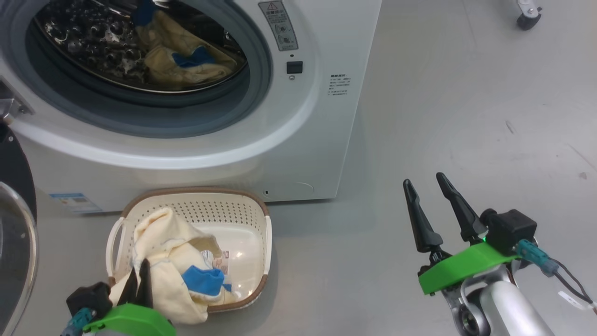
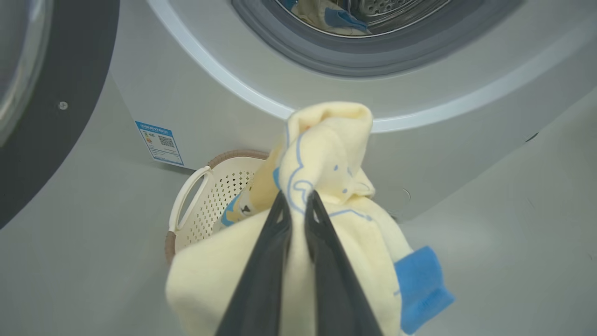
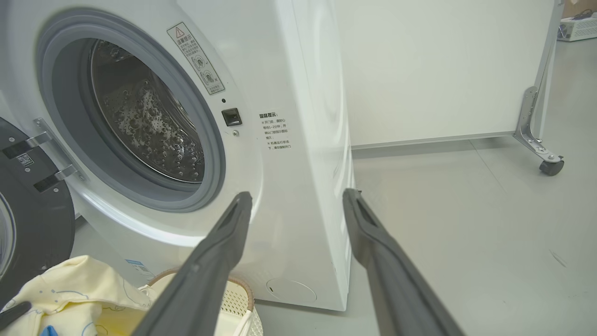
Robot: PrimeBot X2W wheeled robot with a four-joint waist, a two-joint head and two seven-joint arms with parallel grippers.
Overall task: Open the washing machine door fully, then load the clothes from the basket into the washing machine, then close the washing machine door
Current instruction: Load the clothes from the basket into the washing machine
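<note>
The white washing machine (image 1: 298,130) stands with its mouth uncovered, and the washing machine door (image 1: 14,196) hangs swung out at the far left. Some cream-yellow clothes with blue patches (image 1: 182,56) lie in the steel drum. On the floor before the machine sits the basket (image 1: 205,205), with one more cream garment (image 1: 163,242) held up above it. My left gripper (image 2: 297,198) is shut on a fold of that garment (image 2: 326,154). My right gripper (image 1: 423,179) hovers open and empty over the floor to the basket's right.
Bare grey floor (image 1: 466,116) stretches to the right of the machine. A white panel on a metal leg with a black caster (image 3: 551,166) stands farther right. A blue label (image 2: 161,142) marks the machine's lower left front.
</note>
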